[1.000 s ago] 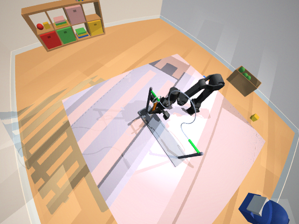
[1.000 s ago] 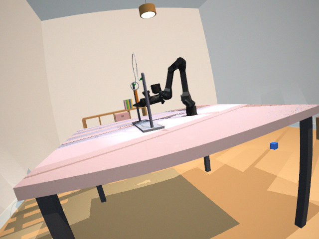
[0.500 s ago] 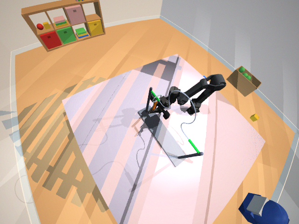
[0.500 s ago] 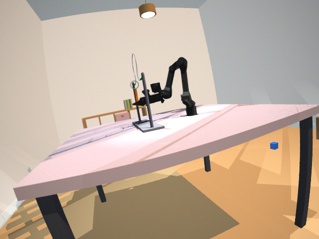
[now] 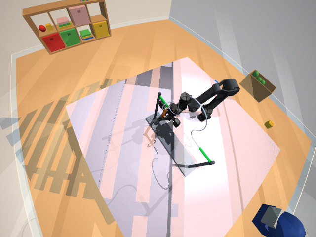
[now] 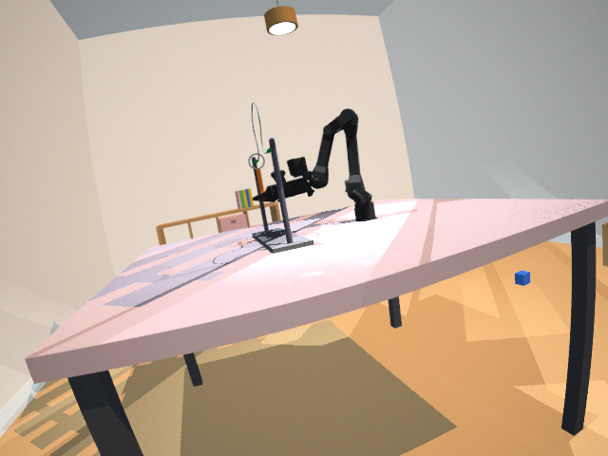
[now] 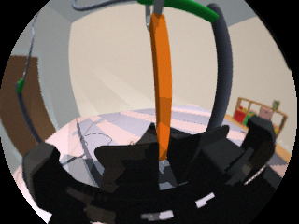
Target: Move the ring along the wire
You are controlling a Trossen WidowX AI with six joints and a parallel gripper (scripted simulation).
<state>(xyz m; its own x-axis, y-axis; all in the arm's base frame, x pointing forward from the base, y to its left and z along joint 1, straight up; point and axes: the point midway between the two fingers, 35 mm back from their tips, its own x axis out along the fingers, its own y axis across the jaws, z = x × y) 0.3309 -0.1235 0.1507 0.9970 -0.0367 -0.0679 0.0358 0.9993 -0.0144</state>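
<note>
One orange handle (image 5: 164,112) (image 6: 259,180) (image 7: 163,89) sits clamped in the pincer (image 5: 158,119) (image 6: 256,198) (image 7: 155,125), its ring (image 5: 165,108) (image 6: 250,163) at the starting post (image 5: 156,108) (image 6: 262,216) (image 7: 223,70); the crossing and release remain.

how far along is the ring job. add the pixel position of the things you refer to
Grasp looks done: the tool (image 5: 160,119) (image 6: 256,198) (image 7: 155,125) is shut on the orange handle (image 5: 164,112) (image 6: 259,180) (image 7: 163,77). In hand: the ring (image 5: 163,105) (image 6: 249,161), at the green part beside the near-arm post (image 5: 156,107) (image 6: 259,200) (image 7: 224,70). Left: carrying it to the other green part (image 5: 205,154) (image 6: 268,150) (image 7: 20,86), release, retreat.

Beside the fingers — a dark post (image 5: 156,107) (image 6: 259,196) (image 7: 223,75); toward the far post (image 5: 200,164) (image 6: 280,191) (image 7: 29,117), looping wire (image 5: 206,114) (image 6: 253,118) (image 7: 33,39).
</note>
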